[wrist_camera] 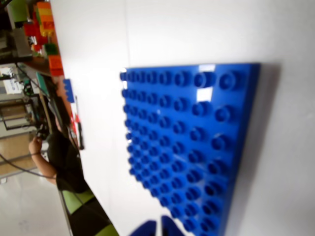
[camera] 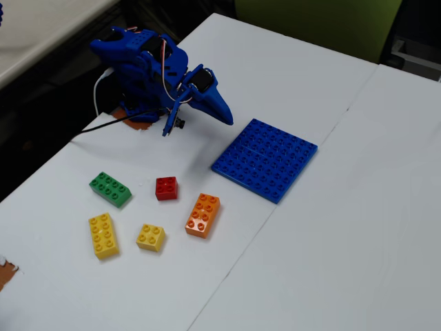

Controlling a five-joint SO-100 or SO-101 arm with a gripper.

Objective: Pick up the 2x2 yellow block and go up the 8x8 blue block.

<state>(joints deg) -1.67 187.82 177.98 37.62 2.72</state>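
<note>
Grasping the small yellow brick

You have the gripper (camera: 222, 114) pressed together, empty, raised beside the 8x8 blue block (camera: 265, 159). The 2x2 yellow block (camera: 150, 237) sits on the tabletop (camera: 331, 248) between longer bricks; likely light, rigid, slick: pinch its flat sides.

1. The fixed view is evenly and brightly lit; the white table (camera: 344, 227) reads clean with no blown-out patches.
2. Shadows there are soft and short, hugging the bricks and the blue arm (camera: 148, 72).
3. The wrist view is softer and lies on its side, with the background at the left edge blurred.
4. White glare patches sit on the blue baseplate (wrist_camera: 197, 147) near its top studs in the wrist view.
5. A faint grey shadow runs along the baseplate's right edge there.
6. The blue fingertips (wrist_camera: 145, 229) at the bottom edge are out of focus.
</note>
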